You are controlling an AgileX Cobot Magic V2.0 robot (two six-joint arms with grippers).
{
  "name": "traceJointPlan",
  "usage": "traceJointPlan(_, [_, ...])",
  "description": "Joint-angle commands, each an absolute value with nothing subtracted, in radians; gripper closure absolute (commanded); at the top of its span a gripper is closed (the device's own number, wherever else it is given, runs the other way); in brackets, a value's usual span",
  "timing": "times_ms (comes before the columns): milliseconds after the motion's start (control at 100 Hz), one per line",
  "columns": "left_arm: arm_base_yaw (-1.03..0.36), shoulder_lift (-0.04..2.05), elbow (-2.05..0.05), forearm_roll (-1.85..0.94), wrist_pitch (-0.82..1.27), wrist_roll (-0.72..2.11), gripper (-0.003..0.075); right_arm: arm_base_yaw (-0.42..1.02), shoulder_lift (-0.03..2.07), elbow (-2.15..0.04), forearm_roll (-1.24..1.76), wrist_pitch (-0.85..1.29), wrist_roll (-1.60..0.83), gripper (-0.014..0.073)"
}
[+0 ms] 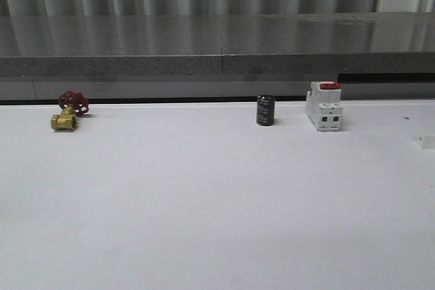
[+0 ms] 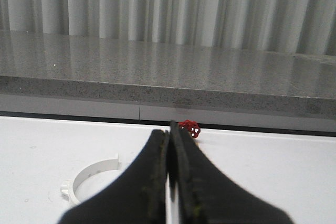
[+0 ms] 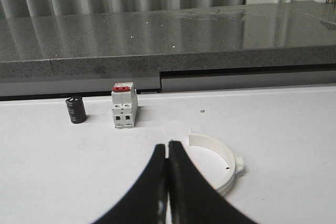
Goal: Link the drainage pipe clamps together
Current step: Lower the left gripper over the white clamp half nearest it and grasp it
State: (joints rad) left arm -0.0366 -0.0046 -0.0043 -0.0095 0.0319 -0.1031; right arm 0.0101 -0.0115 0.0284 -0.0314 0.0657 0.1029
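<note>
Left wrist view, left end effector pinched closed, one white half-ring lying beside it on the bench, right end effector closed too, other half-ring just beside it.

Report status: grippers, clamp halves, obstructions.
Left gripper shut, empty; right gripper shut, empty. Clamp halves apart on the table: left half, right half, neither held. Valve, capacitor, breaker along far edge.

two white half-ring clamps flat on table, unjoined
</note>
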Motion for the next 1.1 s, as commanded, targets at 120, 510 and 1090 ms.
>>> traceJointPlan(120, [-0.036,-0.038,0.043,-0.011,-0.058,-0.102,0.0741,0.005,-0.029,0.009,-0.034,-0.023,0.096,0.0661])
traceJointPlan(510, [-0.036,-0.009,-0.022,-0.12,-0.054,-0.102,0.0741,0.005,-0.029,0.009,-0.034,-0.023,0.096,0.0661])
traceJointPlan(1090, [-0.036,0.605,-0.626,0.017,0.485,-0.098,0.0741,0.005,-0.029,0.009,-0.034,-0.023,0.096,0.0661])
